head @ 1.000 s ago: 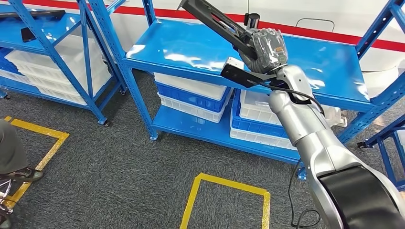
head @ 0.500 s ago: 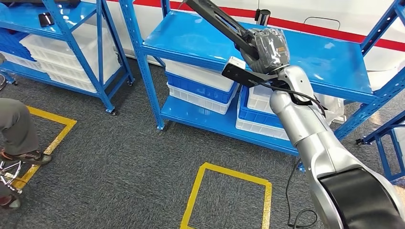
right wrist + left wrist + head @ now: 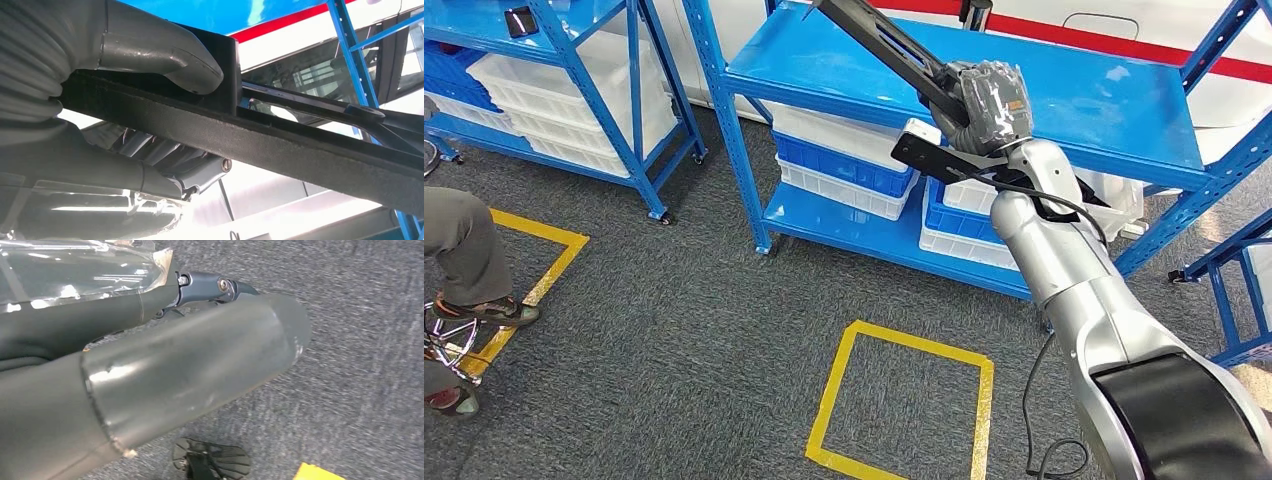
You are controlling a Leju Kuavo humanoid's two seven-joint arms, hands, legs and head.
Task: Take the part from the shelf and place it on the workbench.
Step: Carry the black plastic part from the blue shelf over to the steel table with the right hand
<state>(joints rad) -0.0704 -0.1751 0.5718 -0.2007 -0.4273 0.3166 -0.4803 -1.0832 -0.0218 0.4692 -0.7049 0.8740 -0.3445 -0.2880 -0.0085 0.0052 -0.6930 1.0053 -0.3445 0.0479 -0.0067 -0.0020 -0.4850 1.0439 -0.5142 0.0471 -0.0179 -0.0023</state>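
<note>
1. Progress: the part [image 3: 879, 45], a long black bar-shaped piece, is in the right hand [image 3: 992, 100] and raised above the top board of the blue shelf [image 3: 1124, 120]. I judge the pick done; the carry and the set-down are left.
2. No workbench is in view, so the placing step is not yet begun. The head view has the shelf, grey carpet, a yellow floor square [image 3: 904, 400] and a second blue rack [image 3: 584, 90] off to the left.
3. Right hand state: wrapped around the part. In the right wrist view the grey thumb [image 3: 165, 55] presses one face of the bar [image 3: 260, 135] and the darker fingers [image 3: 150, 175] curl under the other side. Grip looks firm, as far as I can judge.
4. Part vs hand: the hand holds it near one end. The rest of the bar runs up and away from the hand over the shelf's top board, toward its back left corner. It is tilted, not level. It looks clear of the board, but I cannot tell for sure.
5. Left hand [image 3: 150, 380]: seen close up in the left wrist view, hanging over the carpet. Nothing visible in it; I cannot tell whether the fingers are spread or curled.
6. White and blue bins [image 3: 844, 170] sit on the shelf's lower boards, below the part. A person's leg [image 3: 464, 250] is at the far left by the yellow tape.
</note>
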